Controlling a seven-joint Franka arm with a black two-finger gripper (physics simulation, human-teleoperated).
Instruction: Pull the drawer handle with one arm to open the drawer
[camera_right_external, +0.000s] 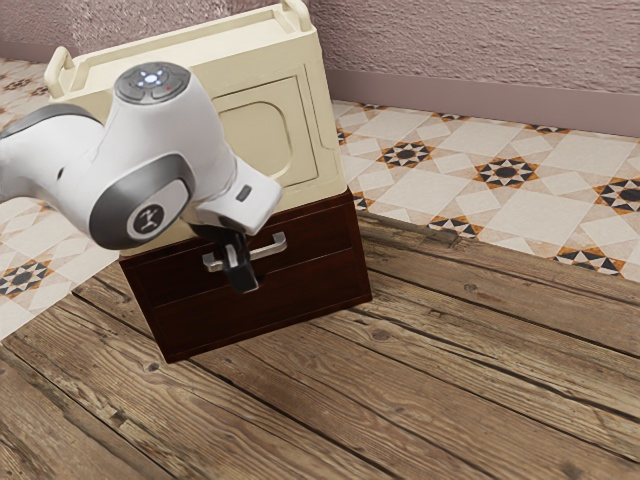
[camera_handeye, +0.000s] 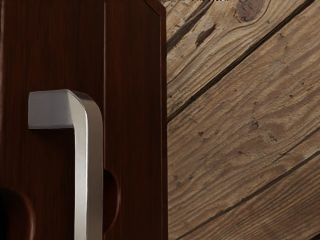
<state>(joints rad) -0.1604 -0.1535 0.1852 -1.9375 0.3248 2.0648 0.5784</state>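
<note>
My black gripper (camera_right_external: 241, 275) is at the middle of the silver drawer handle (camera_right_external: 271, 246) and hides part of it; I cannot tell whether they touch. That handle runs across the upper panel of a dark red-brown drawer unit (camera_right_external: 310, 285), whose front looks flush. In the wrist view, the bent end and straight bar of the handle (camera_handeye: 89, 165) stand out from the dark drawer front (camera_handeye: 50, 45), close below my hand.
A cream cabinet (camera_right_external: 320, 130) with raised corner grips stands on top of the drawer unit. Wooden planks (camera_right_external: 450, 370) extend in front of it, with patterned tiles (camera_right_external: 420, 180) and a pinkish wall (camera_right_external: 480, 50) behind.
</note>
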